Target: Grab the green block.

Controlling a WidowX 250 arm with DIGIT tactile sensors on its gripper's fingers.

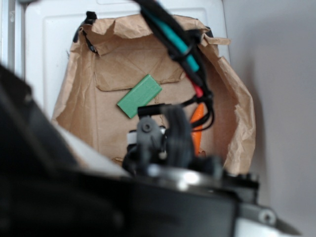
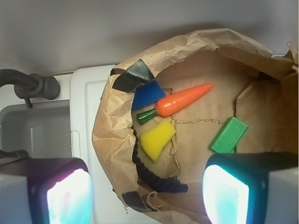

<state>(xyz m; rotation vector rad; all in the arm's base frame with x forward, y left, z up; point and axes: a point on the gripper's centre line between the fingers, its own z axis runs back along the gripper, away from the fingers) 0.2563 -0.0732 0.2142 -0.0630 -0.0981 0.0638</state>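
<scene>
Gripper [image 2: 147, 193] spread wide, empty; green block [image 2: 228, 135] on brown paper [image 2: 201, 135], just beyond right finger [image 2: 233, 189], untouched.

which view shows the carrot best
The wrist view: the carrot lies whole and sharp on the brown paper, from green stem to orange tip. In the exterior view only an orange sliver shows behind the arm's cables.

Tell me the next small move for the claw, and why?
Probably shift the claw sideways toward the green block, then lower. In the wrist view the block lies untouched on the brown paper, above the right finger, not between the open fingers.
</scene>
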